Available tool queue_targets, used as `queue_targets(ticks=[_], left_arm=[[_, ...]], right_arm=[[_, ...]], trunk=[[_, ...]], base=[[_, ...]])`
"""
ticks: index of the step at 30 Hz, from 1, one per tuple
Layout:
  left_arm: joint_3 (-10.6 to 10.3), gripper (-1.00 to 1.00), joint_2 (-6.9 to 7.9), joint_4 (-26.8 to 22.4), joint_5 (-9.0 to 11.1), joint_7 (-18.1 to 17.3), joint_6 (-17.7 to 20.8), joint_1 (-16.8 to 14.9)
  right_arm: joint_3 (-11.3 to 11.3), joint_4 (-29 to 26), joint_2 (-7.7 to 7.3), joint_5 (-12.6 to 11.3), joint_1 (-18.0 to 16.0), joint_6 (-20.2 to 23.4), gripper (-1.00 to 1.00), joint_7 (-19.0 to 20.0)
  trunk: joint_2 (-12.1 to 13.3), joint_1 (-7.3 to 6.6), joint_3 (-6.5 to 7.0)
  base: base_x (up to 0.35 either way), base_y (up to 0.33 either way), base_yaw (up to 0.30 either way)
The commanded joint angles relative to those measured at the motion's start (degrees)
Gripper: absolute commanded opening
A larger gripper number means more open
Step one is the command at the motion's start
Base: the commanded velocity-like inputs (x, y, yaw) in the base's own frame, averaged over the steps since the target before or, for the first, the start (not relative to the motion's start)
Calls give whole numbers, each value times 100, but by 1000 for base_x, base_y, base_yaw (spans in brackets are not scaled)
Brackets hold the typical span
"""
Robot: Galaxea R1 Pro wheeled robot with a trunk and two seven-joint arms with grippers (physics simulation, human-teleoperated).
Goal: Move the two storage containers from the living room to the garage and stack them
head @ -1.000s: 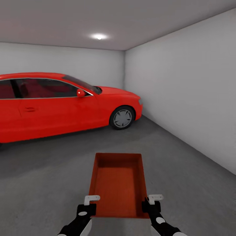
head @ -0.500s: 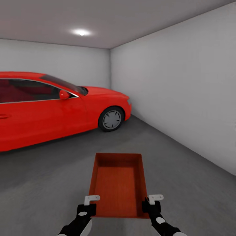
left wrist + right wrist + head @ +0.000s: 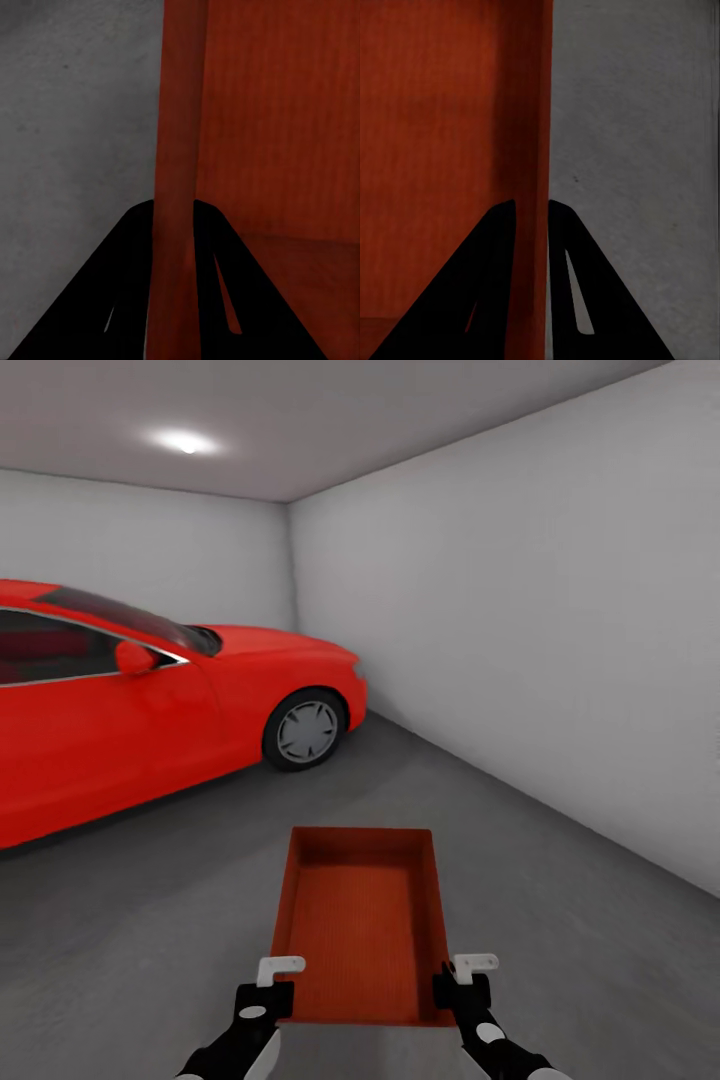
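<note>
Left gripper (image 3: 270,988) clamps the bin's (image 3: 360,925) left wall, jaws closed on it. Bin is carried level at 6 o'clock above the garage floor (image 3: 150,920). Right gripper (image 3: 462,985) likewise pinches the right wall. Recommend lowering both sides evenly, clear of the car (image 3: 150,710) at 10 o'clock.

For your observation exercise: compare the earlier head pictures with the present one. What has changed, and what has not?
The whole view swung rightward, so the shiny red car and ceiling light slid left: the camera turned, not they. The orange-red ribbed open bin stays clamped by left gripper and right gripper.
</note>
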Motion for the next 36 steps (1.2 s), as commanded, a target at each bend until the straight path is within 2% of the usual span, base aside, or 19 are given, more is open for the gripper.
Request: queue_targets(ticks=[1, 30, 36], left_arm=[[-159, -100, 32, 100, 92, 56, 10, 1], [-156, -100, 32, 92, 92, 56, 8, 1], [-156, -100, 32, 100, 86, 56, 15, 1]], right_arm=[[-15, -18, -30, 59, -12, -414, -100, 6], [-17, -18, -33, 61, -12, -416, -100, 27], [-18, -18, -37, 59, -12, -411, -100, 28]], trunk=[[-8, 5, -12], [-8, 5, -95], [-8, 5, -100]], base=[[309, 104, -265], [22, 6, -264], [183, 0, -85]])
